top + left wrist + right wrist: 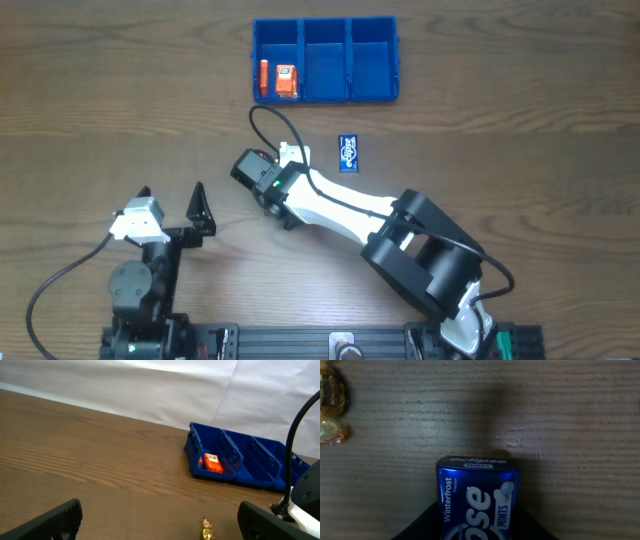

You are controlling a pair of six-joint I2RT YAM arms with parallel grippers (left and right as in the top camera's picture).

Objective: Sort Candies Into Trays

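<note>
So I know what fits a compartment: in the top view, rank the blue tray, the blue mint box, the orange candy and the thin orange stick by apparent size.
1. blue tray
2. blue mint box and orange candy: about alike, not ranked
3. thin orange stick

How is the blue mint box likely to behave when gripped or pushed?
The mint box has flat faces and straight edges, so it probably stays stiff in a grip. It lies flat on the table, so a push should slide it, not roll it. Its glossy surface may be slippery.
</note>
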